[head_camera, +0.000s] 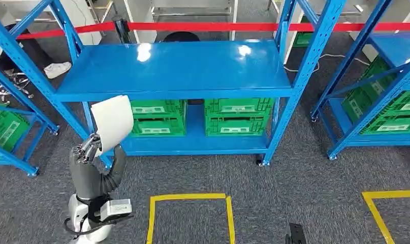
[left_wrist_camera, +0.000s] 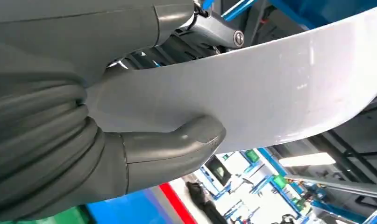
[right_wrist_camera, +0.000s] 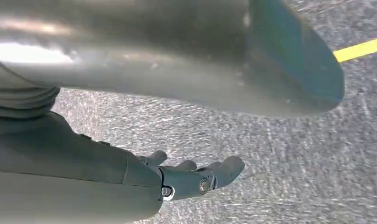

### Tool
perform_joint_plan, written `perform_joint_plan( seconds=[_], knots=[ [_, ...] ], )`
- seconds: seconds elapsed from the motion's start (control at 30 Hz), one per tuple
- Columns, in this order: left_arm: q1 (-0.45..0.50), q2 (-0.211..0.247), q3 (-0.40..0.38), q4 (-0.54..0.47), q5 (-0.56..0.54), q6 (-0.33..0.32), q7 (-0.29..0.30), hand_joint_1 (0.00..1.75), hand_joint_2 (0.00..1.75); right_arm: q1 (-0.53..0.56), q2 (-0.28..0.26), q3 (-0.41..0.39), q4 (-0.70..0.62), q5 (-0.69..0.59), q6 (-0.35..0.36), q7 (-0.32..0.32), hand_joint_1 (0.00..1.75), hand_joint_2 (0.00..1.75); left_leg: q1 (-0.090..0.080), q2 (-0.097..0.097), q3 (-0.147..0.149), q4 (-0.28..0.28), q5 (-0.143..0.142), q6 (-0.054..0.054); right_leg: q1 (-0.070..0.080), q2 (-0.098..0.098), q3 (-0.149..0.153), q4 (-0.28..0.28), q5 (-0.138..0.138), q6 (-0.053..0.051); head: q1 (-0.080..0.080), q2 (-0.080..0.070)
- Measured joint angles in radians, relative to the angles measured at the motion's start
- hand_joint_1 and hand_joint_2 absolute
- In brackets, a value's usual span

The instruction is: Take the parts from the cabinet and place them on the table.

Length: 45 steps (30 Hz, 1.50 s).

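My left hand (head_camera: 89,147) holds a white curved panel part (head_camera: 113,122) upright by its lower edge, in front of the left post of the blue cabinet (head_camera: 177,68). In the left wrist view the thick grey thumb (left_wrist_camera: 177,144) presses on the white part (left_wrist_camera: 270,88), and the darker fingers lie behind it. The cabinet's top shelf is bare and shiny. My right hand (right_wrist_camera: 191,177) hangs over grey carpet with its fingers stretched out and nothing in them.
Green crates (head_camera: 157,118) (head_camera: 237,117) sit on the cabinet's lower shelf. More blue racks with green crates stand at the right (head_camera: 390,76) and left (head_camera: 4,127). Yellow tape squares (head_camera: 190,198) mark the floor. A red barrier band (head_camera: 202,26) and a person's shoe (head_camera: 57,68) lie behind.
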Motion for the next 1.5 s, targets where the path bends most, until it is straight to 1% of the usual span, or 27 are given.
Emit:
perform_joint_plan(
  seconds=[0.07,0.1,0.13,0.23,0.27,0.3,0.33,0.4,0.43,0.47,0.53,0.57,0.63,0.77,0.83,0.9,0.93,1.0,1.07,1.1,1.13,1.17,1.3,1.33,1.37,1.43,1.5],
  knots=[
    [-0.002,0.000,0.000,0.000,-0.001,0.000,0.000,1.75,1.75,0.000,0.000,0.000,0.000,0.000,0.001,-0.001,0.00,0.00,0.001,0.000,0.122,-0.144,0.037,0.003,-0.001,0.000,-0.028,0.002,0.024,0.008,0.000,0.000],
    [-0.004,-0.001,0.000,-0.003,-0.005,0.000,0.000,1.75,1.75,0.000,0.000,0.000,-0.001,0.000,0.002,-0.003,0.00,0.00,-0.002,-0.002,0.205,-0.257,-0.013,0.008,0.002,0.002,-0.035,0.004,0.034,0.015,0.000,0.000],
    [-0.005,-0.003,0.000,-0.004,-0.008,0.000,-0.001,1.75,1.75,0.000,0.000,0.000,-0.002,0.002,0.003,-0.006,0.00,0.00,-0.006,-0.005,0.235,-0.314,-0.033,0.017,0.002,0.001,-0.038,0.006,0.043,0.021,0.002,0.000],
    [-0.006,-0.006,0.001,-0.004,-0.017,0.000,0.000,1.75,1.75,0.001,-0.003,-0.002,-0.003,0.000,0.011,-0.020,0.00,0.00,-0.016,-0.003,0.205,-0.306,-0.013,0.046,-0.003,0.002,-0.041,-0.009,0.078,0.044,-0.002,0.000],
    [-0.009,-0.008,0.001,-0.003,-0.018,0.000,0.000,1.75,1.75,0.002,-0.004,-0.003,-0.003,-0.003,0.011,-0.025,0.00,0.00,-0.009,0.002,0.195,-0.310,0.003,0.059,-0.009,0.005,-0.047,-0.002,0.068,0.050,-0.005,0.000],
    [-0.014,-0.011,0.001,-0.002,-0.020,-0.001,0.000,1.75,1.75,0.004,-0.004,-0.003,-0.003,-0.004,0.012,-0.027,0.00,0.00,-0.011,0.005,0.181,-0.309,0.014,0.069,-0.007,0.007,-0.062,0.025,0.017,0.052,-0.003,0.000],
    [-0.016,-0.015,0.001,-0.002,-0.025,-0.001,0.000,1.75,1.75,0.005,-0.003,-0.003,-0.003,-0.005,0.015,-0.031,0.00,0.00,-0.011,0.005,0.163,-0.309,0.028,0.074,-0.008,0.007,-0.082,0.092,-0.064,0.053,0.000,0.000],
    [-0.017,-0.016,0.001,-0.001,-0.027,-0.002,0.000,1.75,1.75,0.002,-0.004,-0.004,-0.003,-0.006,0.018,-0.035,0.00,0.00,-0.015,0.006,0.137,-0.307,0.054,0.077,-0.006,0.010,-0.114,0.242,-0.165,0.056,0.002,0.000],
    [-0.017,-0.016,0.001,0.001,-0.027,-0.003,0.000,1.75,1.75,0.001,-0.004,-0.004,-0.003,-0.006,0.018,-0.035,0.00,0.00,-0.017,0.007,0.117,-0.304,0.068,0.077,-0.006,0.011,-0.118,0.298,-0.171,0.056,0.001,0.000],
    [-0.017,-0.016,0.001,0.002,-0.027,-0.003,0.000,1.75,1.75,0.002,-0.004,-0.005,-0.003,-0.006,0.018,-0.035,0.00,0.00,-0.018,0.007,0.095,-0.297,0.080,0.075,-0.005,0.011,-0.105,0.317,-0.143,0.054,0.002,0.000],
    [-0.017,-0.016,0.001,0.003,-0.027,-0.003,0.000,1.75,1.75,0.002,-0.004,-0.005,-0.003,-0.006,0.019,-0.035,0.00,0.00,-0.018,0.007,0.057,-0.283,0.097,0.071,-0.003,0.011,-0.021,0.239,-0.072,0.048,0.002,0.000],
    [-0.018,-0.016,0.001,0.003,-0.027,-0.003,0.000,1.75,1.75,0.001,-0.004,-0.005,-0.003,-0.006,0.023,-0.035,0.00,0.00,-0.018,0.007,0.044,-0.275,0.103,0.068,-0.003,0.011,0.040,0.162,-0.063,0.043,0.003,0.000],
    [-0.021,-0.018,0.002,0.003,-0.027,-0.003,0.000,1.75,1.75,-0.002,-0.004,-0.005,-0.004,-0.010,0.032,-0.035,0.00,0.00,-0.021,0.009,0.026,-0.259,0.114,0.057,0.006,0.012,0.142,-0.003,-0.131,0.031,0.001,0.000],
    [-0.024,-0.021,0.002,0.004,-0.029,-0.003,0.000,1.75,1.75,0.001,0.001,-0.007,-0.004,-0.013,0.035,-0.033,0.00,0.00,-0.020,0.009,0.019,-0.269,0.147,0.033,-0.001,0.007,0.114,-0.007,-0.098,0.011,0.005,0.000],
    [-0.026,-0.021,0.004,0.005,-0.029,-0.003,0.000,1.75,1.75,-0.002,0.002,-0.009,-0.004,-0.015,0.036,-0.034,0.00,0.00,-0.014,0.003,-0.008,-0.212,0.051,0.019,-0.002,0.004,0.091,-0.008,-0.076,-0.003,0.000,0.000],
    [-0.026,-0.020,0.005,0.005,-0.031,-0.003,-0.001,1.75,1.75,0.000,0.002,-0.011,-0.004,-0.015,0.040,-0.035,0.00,0.00,-0.007,0.003,-0.038,-0.065,-0.062,0.006,-0.002,0.004,0.063,-0.007,-0.053,-0.003,0.000,0.000],
    [-0.025,-0.019,0.005,0.005,-0.032,-0.003,0.000,1.75,1.75,0.000,0.002,-0.012,-0.004,-0.017,0.040,-0.036,0.00,0.00,-0.005,0.003,-0.047,-0.002,-0.082,0.001,-0.002,0.004,0.048,-0.005,-0.042,-0.002,0.000,0.000],
    [-0.024,-0.017,0.006,0.005,-0.035,-0.003,0.000,1.75,1.75,0.000,0.002,-0.012,-0.004,-0.018,0.046,-0.035,0.00,0.00,-0.001,0.003,-0.018,0.022,-0.033,-0.002,-0.002,0.002,0.021,-0.002,-0.020,0.003,0.000,0.000],
    [-0.025,-0.017,0.006,0.003,-0.036,-0.003,0.000,1.75,1.75,0.000,0.002,-0.013,-0.004,-0.017,0.057,-0.034,0.00,0.00,0.000,0.004,0.082,-0.101,0.032,0.002,-0.003,0.002,-0.003,-0.001,-0.005,0.010,0.000,0.000],
    [-0.025,-0.017,0.007,0.002,-0.038,-0.002,0.000,1.75,1.75,-0.001,0.002,-0.013,-0.004,-0.013,0.060,-0.033,0.00,0.00,-0.001,0.017,0.154,-0.198,0.026,0.005,-0.003,-0.006,-0.008,0.001,0.003,0.014,-0.001,0.000],
    [-0.027,-0.018,0.008,-0.002,-0.041,-0.001,0.000,1.75,1.75,0.001,0.003,-0.013,-0.005,-0.009,0.064,-0.034,0.00,0.00,-0.009,0.040,0.213,-0.290,-0.015,0.008,0.003,-0.005,-0.011,0.004,0.007,0.019,-0.002,0.000],
    [-0.029,-0.020,0.008,-0.004,-0.045,-0.001,0.000,1.75,1.75,0.003,0.003,-0.013,-0.005,-0.008,0.066,-0.035,0.00,0.00,-0.011,0.036,0.216,-0.312,-0.028,0.024,0.003,-0.007,-0.010,0.004,0.015,0.027,0.002,0.000],
    [-0.029,-0.021,0.013,-0.005,-0.046,0.000,0.000,1.75,1.75,0.004,0.004,-0.013,-0.005,-0.006,0.067,-0.035,0.00,0.00,-0.017,0.021,0.201,-0.315,-0.013,0.052,-0.003,-0.027,-0.009,-0.001,0.030,0.046,-0.003,0.000],
    [-0.030,-0.023,0.014,-0.006,-0.050,0.000,0.000,1.75,1.75,0.004,0.005,-0.013,-0.005,-0.005,0.072,-0.034,0.00,0.00,-0.011,0.011,0.195,-0.316,0.002,0.067,-0.007,-0.008,-0.027,0.040,-0.013,0.055,0.000,0.000],
    [-0.030,-0.024,0.014,-0.006,-0.051,0.000,0.000,1.75,1.75,0.004,0.006,-0.012,-0.005,-0.005,0.073,-0.034,0.00,0.00,-0.011,0.009,0.192,-0.316,0.005,0.069,-0.007,-0.005,-0.035,0.060,-0.030,0.056,0.001,0.000],
    [-0.028,-0.025,0.015,-0.006,-0.061,0.000,0.000,1.75,1.75,0.004,0.006,-0.012,-0.005,-0.002,0.074,-0.030,0.00,0.00,-0.013,-0.001,0.177,-0.312,0.018,0.074,-0.007,0.005,-0.099,0.223,-0.126,0.061,0.003,0.000],
    [-0.020,-0.025,0.021,-0.006,-0.071,0.000,0.000,1.75,1.75,0.005,0.006,-0.012,-0.005,0.005,0.077,-0.028,0.00,0.00,-0.015,-0.020,0.159,-0.303,0.025,0.072,-0.006,0.007,-0.131,0.324,-0.157,0.061,0.003,0.000]
  ],
)
